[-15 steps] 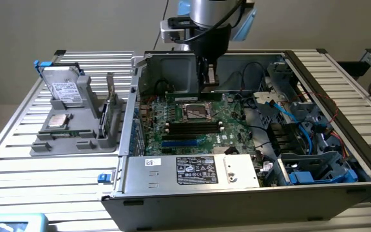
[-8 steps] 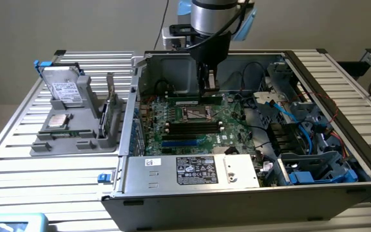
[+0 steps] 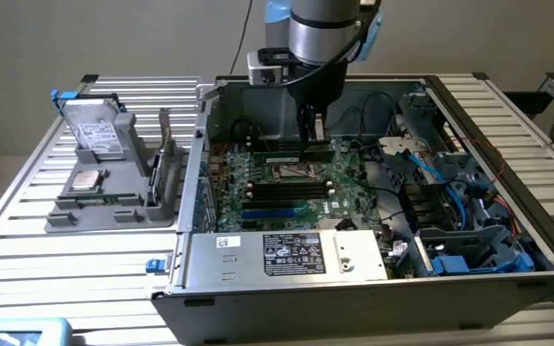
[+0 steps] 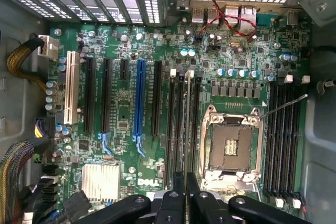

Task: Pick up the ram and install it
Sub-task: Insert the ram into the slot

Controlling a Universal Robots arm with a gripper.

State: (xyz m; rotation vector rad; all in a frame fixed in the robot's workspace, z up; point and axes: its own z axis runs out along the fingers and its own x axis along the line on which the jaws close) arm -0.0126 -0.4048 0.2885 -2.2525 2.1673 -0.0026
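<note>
My gripper (image 3: 314, 140) reaches down inside the open computer case (image 3: 190, 173) and is shut on the ram (image 3: 282, 154), a narrow green stick that hangs level in front of the empty processor socket (image 3: 294, 171). From the wrist the ram (image 4: 187, 129) shows edge-on as a thin line running out from my gripper (image 4: 186, 195). It hangs above the black memory slots (image 4: 176, 129) beside the socket (image 4: 231, 145).
A second bank of black slots (image 4: 283, 129) lies past the socket. Blue and black cables (image 3: 421, 173) crowd the case at the exterior view's right. The power supply (image 3: 296, 252) sits at the front. A grey tray (image 3: 66, 216) holds a hard drive (image 3: 94, 133), a processor chip (image 3: 86, 180) and an expansion card (image 3: 166, 169).
</note>
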